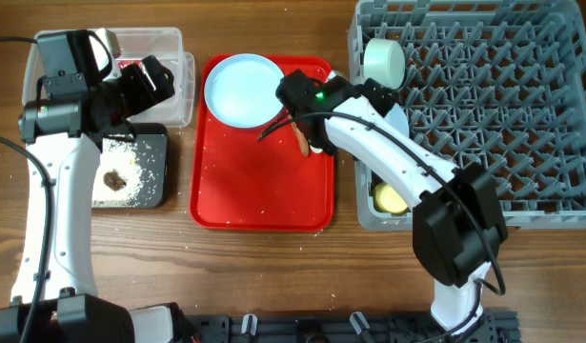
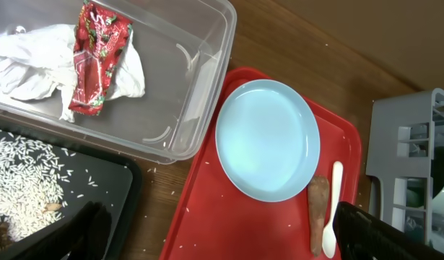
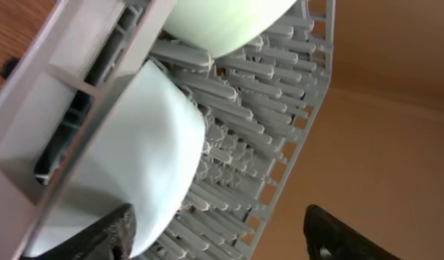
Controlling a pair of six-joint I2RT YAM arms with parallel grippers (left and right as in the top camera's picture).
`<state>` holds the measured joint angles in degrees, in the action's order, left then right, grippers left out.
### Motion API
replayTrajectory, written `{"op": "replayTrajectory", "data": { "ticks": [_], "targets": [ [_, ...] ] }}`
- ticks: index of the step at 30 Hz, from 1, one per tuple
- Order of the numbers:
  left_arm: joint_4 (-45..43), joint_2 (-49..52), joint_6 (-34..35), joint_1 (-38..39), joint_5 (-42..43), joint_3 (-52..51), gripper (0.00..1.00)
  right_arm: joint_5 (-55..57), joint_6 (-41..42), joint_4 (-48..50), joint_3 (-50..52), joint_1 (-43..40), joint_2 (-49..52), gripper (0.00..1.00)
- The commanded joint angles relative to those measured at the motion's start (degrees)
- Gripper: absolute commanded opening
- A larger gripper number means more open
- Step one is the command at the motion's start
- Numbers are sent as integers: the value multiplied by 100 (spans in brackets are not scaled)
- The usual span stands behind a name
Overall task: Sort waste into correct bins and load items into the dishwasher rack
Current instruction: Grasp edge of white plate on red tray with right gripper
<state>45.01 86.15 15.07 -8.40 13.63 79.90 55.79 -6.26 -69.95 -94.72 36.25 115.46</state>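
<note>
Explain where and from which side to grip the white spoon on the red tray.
Probably the thin handle end of the white spoon, from straight above, closing across its width: it lies flat, and the brown stick crowds its other end.

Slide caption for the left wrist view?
Round pale blue plate, white plastic spoon and brown stick scrap lie on flat red tray.

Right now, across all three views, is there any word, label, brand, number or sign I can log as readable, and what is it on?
No text can be read in any view.
Red-and-white wrapper in the clear tub: printed pattern only; any lettering is too blurred to read.
Red tray: no markings visible.
Dishwasher rack: no markings visible.
</note>
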Motion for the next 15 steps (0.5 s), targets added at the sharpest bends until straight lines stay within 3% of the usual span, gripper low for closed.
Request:
{"op": "replayTrajectory", "data": {
  "ticks": [1,4,7,9,11,15],
  "targets": [
    [-15,-11,-138,-13,90,74,100,-846,20,363,-520,-50,-155,99],
    [-15,-11,-138,-13,90,74,100,-3069,22,1027,-1233,-55,-409,100],
    [-15,-11,-138,-13,90,74,100,-6229,94,2507,-1187,-66,-457,100],
    [-15,-11,-138,-13,90,74,100,-6478,1152,3222,-1034,-66,-404,99],
    [-15,-11,-138,-13,90,74,100,-5982,2087,3652,-872,-66,-157,86],
    [-15,-11,-138,-13,87,74,100,-5659,2129,3427,-863,-70,450,78]
  ]
}}
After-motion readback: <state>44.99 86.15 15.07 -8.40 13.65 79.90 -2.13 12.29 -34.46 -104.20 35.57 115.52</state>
